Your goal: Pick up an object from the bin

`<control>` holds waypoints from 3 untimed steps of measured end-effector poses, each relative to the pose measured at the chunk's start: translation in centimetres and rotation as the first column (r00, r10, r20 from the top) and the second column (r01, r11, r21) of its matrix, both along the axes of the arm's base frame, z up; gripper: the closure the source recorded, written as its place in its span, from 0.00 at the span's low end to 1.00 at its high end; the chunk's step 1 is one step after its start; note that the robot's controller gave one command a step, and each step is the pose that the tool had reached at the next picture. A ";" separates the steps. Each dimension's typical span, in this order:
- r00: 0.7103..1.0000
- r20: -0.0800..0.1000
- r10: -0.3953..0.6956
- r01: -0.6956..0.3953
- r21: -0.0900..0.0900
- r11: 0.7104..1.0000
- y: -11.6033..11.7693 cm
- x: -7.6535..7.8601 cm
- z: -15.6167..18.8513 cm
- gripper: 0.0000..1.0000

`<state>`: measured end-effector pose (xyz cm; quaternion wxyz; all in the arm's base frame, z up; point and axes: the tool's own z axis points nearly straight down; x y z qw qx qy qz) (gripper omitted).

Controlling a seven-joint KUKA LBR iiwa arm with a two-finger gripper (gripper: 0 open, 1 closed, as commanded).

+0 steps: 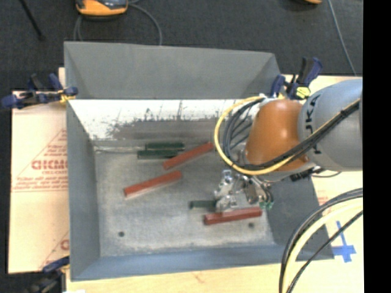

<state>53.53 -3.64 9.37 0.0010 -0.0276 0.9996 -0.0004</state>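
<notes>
Claw (237, 195) hangs low inside the grey metal bin (82, 182), directly over a short red-brown flat bar (231, 217) that lies just below it in the view. I cannot tell whether the claw is released or clenched. A small dark green bar (201, 205) lies just beside the claw on the view's left. Farther off that way lie a long red-brown bar (153, 184), a slanted red-brown bar (188, 155) and a dark green strip (160, 149).

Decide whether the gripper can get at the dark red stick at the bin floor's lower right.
Probably yes: the gripper hangs right over the dark red stick, and nothing covers it.
</notes>
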 end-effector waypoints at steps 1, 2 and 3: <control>0.997 0.013 0.074 -0.074 -0.002 0.997 2.3 1.9 1.3 1.00; 0.994 -0.004 0.110 -0.110 0.004 0.994 1.3 -0.3 1.3 1.00; 1.000 0.002 -0.019 0.019 0.001 1.000 3.2 2.4 11.1 1.00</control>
